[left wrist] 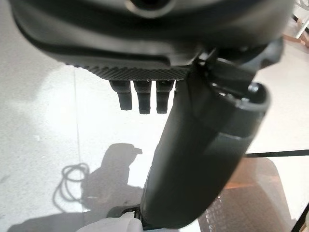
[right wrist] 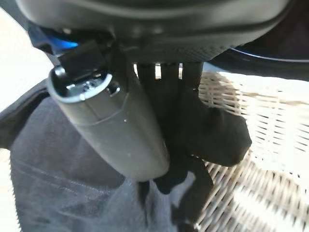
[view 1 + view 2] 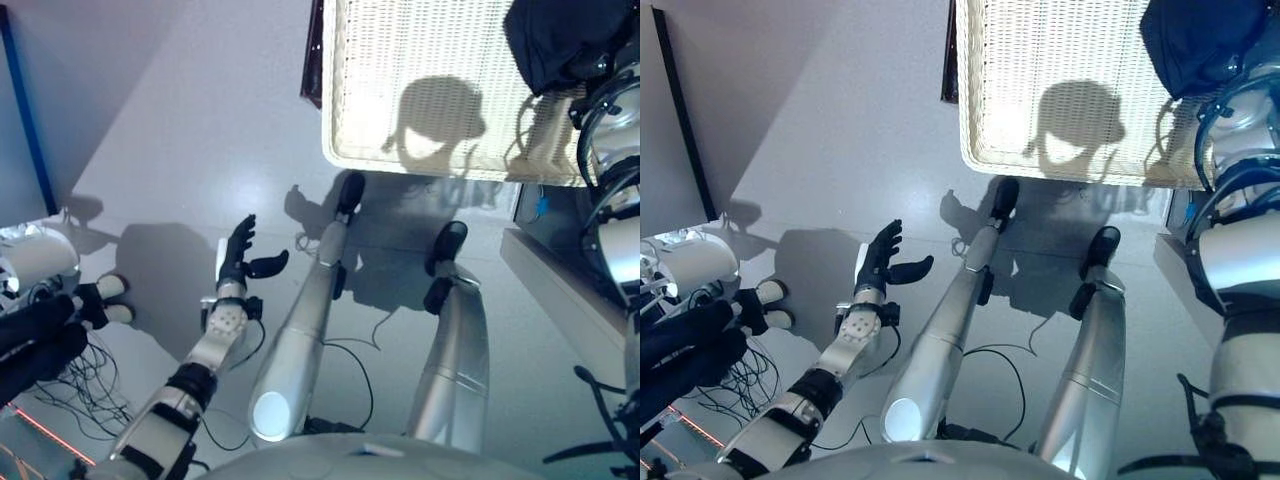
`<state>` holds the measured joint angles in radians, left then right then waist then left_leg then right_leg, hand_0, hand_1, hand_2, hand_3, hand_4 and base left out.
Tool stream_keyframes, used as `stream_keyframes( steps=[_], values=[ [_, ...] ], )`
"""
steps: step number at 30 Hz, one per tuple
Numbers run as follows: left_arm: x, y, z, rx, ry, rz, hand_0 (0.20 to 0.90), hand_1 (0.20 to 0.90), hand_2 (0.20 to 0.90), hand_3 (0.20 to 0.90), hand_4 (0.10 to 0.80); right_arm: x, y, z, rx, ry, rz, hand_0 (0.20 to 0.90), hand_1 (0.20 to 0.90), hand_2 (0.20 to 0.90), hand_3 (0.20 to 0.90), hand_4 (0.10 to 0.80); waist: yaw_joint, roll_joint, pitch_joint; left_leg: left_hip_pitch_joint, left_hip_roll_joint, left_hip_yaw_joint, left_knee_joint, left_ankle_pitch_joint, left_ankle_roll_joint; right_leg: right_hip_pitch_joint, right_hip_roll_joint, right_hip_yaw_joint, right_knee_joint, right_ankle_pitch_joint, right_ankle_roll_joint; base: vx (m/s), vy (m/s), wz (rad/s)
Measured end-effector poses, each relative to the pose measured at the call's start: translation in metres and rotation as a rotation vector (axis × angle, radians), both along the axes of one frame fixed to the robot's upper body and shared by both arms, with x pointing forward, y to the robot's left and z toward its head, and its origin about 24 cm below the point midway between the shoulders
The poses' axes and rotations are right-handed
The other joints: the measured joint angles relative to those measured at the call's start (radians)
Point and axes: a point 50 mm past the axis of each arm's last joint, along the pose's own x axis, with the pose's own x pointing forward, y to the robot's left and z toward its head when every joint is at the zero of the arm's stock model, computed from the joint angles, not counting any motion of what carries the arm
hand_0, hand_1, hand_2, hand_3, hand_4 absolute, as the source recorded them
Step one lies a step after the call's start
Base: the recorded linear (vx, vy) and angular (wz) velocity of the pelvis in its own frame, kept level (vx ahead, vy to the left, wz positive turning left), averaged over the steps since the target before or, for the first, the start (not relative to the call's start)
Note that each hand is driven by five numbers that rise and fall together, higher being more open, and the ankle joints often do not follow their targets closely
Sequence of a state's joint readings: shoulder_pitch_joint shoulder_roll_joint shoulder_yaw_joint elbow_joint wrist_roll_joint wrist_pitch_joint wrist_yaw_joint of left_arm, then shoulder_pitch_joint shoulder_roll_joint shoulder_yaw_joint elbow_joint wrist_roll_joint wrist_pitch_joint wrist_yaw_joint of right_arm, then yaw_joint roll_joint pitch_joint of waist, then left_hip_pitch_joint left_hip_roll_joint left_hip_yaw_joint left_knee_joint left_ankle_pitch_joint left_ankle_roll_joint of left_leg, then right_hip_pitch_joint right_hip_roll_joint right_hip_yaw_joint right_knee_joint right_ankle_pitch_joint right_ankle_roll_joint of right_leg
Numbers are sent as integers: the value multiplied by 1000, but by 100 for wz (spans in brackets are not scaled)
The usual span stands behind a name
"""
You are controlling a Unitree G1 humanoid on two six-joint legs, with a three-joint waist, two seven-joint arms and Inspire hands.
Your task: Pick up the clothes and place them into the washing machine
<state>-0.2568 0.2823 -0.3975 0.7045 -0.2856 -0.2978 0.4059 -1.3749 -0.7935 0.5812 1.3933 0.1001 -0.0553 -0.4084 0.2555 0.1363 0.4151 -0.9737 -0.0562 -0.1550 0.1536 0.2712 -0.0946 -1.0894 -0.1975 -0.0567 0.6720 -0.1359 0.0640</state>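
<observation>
Grey glossy floor below; white woven basket (image 3: 420, 90) cut off at top — right hand (image 2: 166, 125) closing on dark soft cloth (image 2: 63, 183), fingertips buried; left hand (image 3: 240, 255) released, fingers straight.

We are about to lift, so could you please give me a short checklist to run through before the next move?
1. Right hand closed on the dark garment: not yet, fingers are still curling into the cloth.
2. Garment clear of the wicker basket: not ok, it lies over the basket's corner.
3. Left hand free: ok, open above the floor, holding nothing.
4. Other clothes left in the basket: ok, the visible part is bare.
5. Washing machine door open: cannot tell, no door shows clearly.
</observation>
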Motion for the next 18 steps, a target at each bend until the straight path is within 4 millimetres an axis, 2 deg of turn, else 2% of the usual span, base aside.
stream_keyframes(
  steps=[3, 7, 13, 16, 18],
  values=[
    [-1, 3, -4, 10, 20, 9, 900, 900, 900, 900, 800, 5, 8, -13, 60, 6, 30, 300, 300, 300, 300, 400, -1, 0, 0, 26, 1, 6, 1, 0, 0, 23, 1, 5, 3, 0, 0, 8, -3, -3],
    [-4, 6, -11, 24, 53, 21, 900, 900, 900, 900, 800, 15, 27, -47, 182, 40, 88, 300, 300, 300, 300, 400, -4, 0, 0, 80, 2, 8, 0, -2, 1, 77, 3, 8, -9, -1, 0, -29, 21, -4],
    [-7, 10, -19, 44, 99, 36, 900, 900, 900, 900, 800, 22, 55, -96, 482, 14, 170, 300, 300, 300, 300, 400, -19, 0, 3, 152, 7, 29, 13, -19, 20, 168, 14, 25, -54, 10, 12, 10, 34, -10],
    [-11, 14, -26, 54, 134, 50, 900, 900, 900, 900, 800, 20, 65, -124, 620, 23, 184, 300, 300, 300, 300, 400, -40, 0, 3, 209, 7, 34, -4, -26, 29, 239, 20, 34, -101, 22, 21, 36, 34, -9],
    [-13, 15, -29, 58, 150, 53, 900, 900, 900, 900, 800, 17, 70, -137, 736, -30, 203, 300, 300, 300, 300, 400, -51, -1, 6, 247, 5, 48, -13, -33, 39, 281, 25, 53, -136, 30, 31, 34, 26, -14]
  ],
)
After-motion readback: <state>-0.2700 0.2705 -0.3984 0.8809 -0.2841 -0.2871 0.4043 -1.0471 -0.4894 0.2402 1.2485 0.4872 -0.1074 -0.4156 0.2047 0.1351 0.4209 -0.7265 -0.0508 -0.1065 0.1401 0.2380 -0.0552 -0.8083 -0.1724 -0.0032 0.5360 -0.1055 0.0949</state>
